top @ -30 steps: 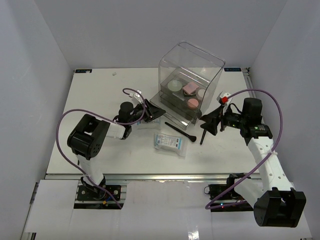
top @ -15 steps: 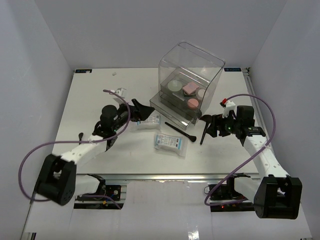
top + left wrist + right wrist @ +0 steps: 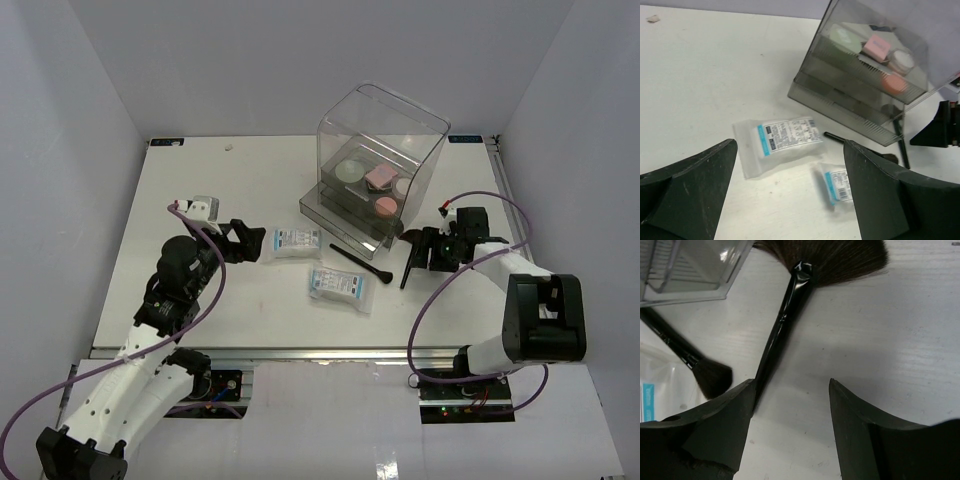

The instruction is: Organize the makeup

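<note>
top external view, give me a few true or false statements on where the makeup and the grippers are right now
1. The sachet by the left gripper and the second sachet both lie on the table, outside the clear box. True.
2. The fan brush is stored inside the clear box. False: it lies on the table to the right of the box, by the right gripper.
3. The left gripper is shut on a sachet. False: its jaws are open and empty, and the sachet lies on the table in front of it.
4. A pink square puff sits inside the clear box. True.
</note>
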Motion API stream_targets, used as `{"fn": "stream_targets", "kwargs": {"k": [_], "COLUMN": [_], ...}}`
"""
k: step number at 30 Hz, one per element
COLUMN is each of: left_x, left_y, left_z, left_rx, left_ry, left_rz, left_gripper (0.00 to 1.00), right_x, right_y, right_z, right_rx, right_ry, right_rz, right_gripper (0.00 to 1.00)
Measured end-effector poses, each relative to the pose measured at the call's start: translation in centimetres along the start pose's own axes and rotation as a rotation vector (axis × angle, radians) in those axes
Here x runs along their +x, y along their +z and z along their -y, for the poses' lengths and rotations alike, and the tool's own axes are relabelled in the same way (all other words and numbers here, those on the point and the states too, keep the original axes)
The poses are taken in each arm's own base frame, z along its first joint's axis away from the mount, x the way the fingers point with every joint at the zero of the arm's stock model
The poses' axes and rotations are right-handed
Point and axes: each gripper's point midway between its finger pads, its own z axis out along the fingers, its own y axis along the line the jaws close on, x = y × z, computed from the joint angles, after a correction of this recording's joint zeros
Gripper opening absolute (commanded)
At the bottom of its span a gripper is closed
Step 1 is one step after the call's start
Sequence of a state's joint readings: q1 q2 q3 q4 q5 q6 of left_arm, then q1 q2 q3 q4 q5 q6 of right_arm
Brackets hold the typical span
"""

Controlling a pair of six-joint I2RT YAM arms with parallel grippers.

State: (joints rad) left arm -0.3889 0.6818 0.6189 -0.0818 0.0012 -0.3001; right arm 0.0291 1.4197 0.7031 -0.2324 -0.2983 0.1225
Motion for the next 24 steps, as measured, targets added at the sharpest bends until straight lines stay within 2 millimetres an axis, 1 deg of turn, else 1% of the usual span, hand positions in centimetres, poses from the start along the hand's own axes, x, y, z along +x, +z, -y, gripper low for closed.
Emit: {"fn": "stream_targets", "kwargs": {"k": [3,5,8,11,16,18,22,24], "left_x": [0.8,0.7,0.6,0.8,1.0,1.0,0.8,0.8], "left_y": [-1.0,-1.4,-1.6,-1.7,-1.9,-2.1,-2.2,-2.3], "left_z": [-1.0,-1.3,-1.5,-1.7,-1.9,-2.0,-2.1,-2.2], "left_rx": [-0.039,-0.052,-0.063,-0.071,-0.081,-0.085,-0.091,-0.093], "left_ry": [0.03,0.041,0.052,0.058,0.058,0.058,0.058,0.058], "left_rz": [-0.015,-0.009,-0.003,-0.012,-0.009,-0.005,0.004,0.005], "left_gripper": [0.98,0.98,0.98,0.98,0.98,0.98,0.98,0.98], "right_x": [-0.2,-1.1,-2.0,-2.1,-2.2,-2.4,-2.5,-2.6], "right_y": [1.1,1.5,2.0,2.5,3.0,3.1,3.3,3.4], "right_z": [0.3,0.0,-0.4,-0.6,-0.1,0.0,0.2,0.5], "right_rx": [0.022,0.029,0.035,0.048,0.085,0.101,0.133,0.156], "right_ry": [0.029,0.026,0.018,0.015,0.026,0.026,0.015,0.006], "right_rz": [-0.022,-0.004,0.017,0.018,0.019,0.021,0.027,0.031], "right_gripper": [0.64,0.64,0.64,0.61,0.52,0.5,0.39,0.36]}}
